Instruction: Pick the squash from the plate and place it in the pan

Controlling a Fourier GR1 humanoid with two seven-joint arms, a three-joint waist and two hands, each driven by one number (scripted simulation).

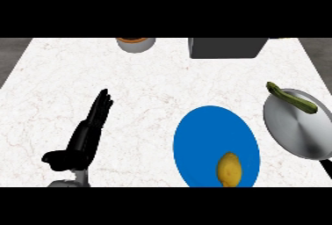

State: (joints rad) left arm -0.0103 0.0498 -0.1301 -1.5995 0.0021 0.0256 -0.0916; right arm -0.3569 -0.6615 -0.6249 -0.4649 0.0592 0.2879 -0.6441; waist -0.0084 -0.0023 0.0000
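Note:
A yellow squash [229, 169] lies on the lower part of the blue plate [207, 136] at the centre right of the counter. To the right of the plate stands a silver pan [298, 127] with a dark handle running to the lower right edge. A green zucchini [292, 97] rests across the pan's upper left rim. My left hand [88, 132] shows at the lower left, open with fingers straight and pointing away, well left of the plate and holding nothing. My right hand is out of view.
A grey bowl with an orange inside [135, 43] stands at the counter's far edge. A dark grey box [227, 47] sits at the far right. The counter is white marble [97, 70].

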